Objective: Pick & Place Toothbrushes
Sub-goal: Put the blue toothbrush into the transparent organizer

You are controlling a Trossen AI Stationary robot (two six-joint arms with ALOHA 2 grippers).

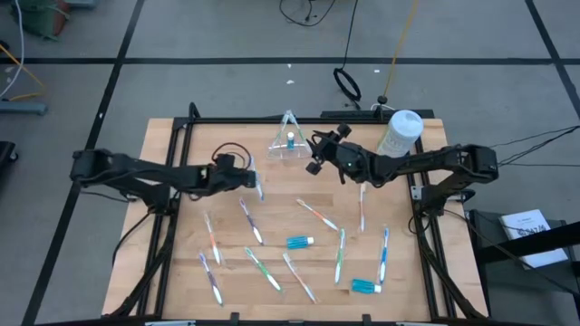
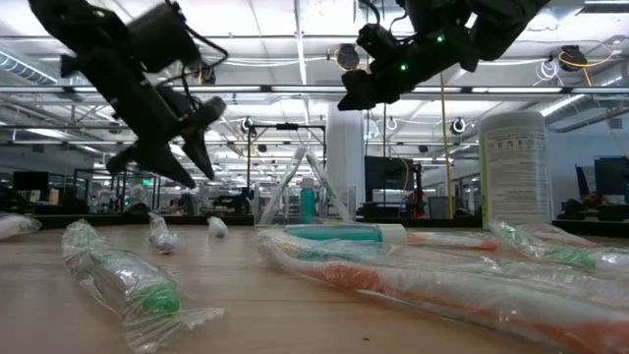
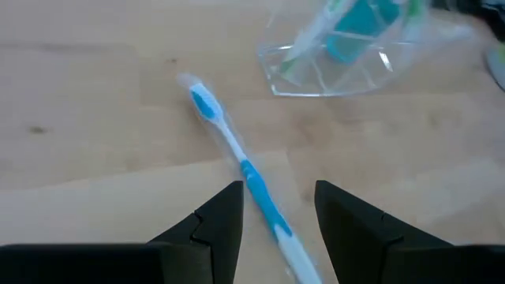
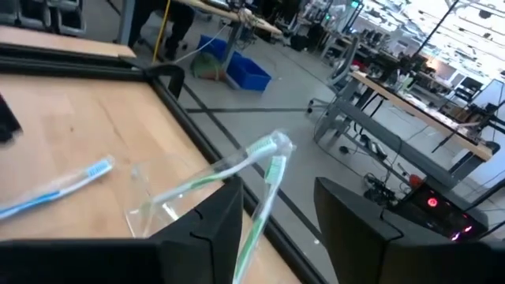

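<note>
**Blue toothbrush lies right under the left claw's open fingers**

Blue and white, the wrapped blue toothbrush lies flat on the wooden table, and the coming move, as I judge it, turns on how it sits to the left gripper. In the left wrist view its handle runs between the two dark fingers while its bristled head points away from them to the left of the clear cup. Its long axis is slanted a little against the gap, so a small turn of the wrist may help before closing. That claw stands partly open and holds nothing; in the high view it hovers at the back left part of the table, with the brush just beside it.

The left arm is clearly the nearer one. The right gripper hangs above the back edge close to the cup; its fingers are spread with nothing gripped, and its wrist view shows a green toothbrush standing tilted in the cup between them.

The brush looks thin, light and slick in its crinkled clear wrapper, likely to slip or roll under a pinch. The other toothbrushes lie scattered over the near half of the table, well apart from both claws.
</note>
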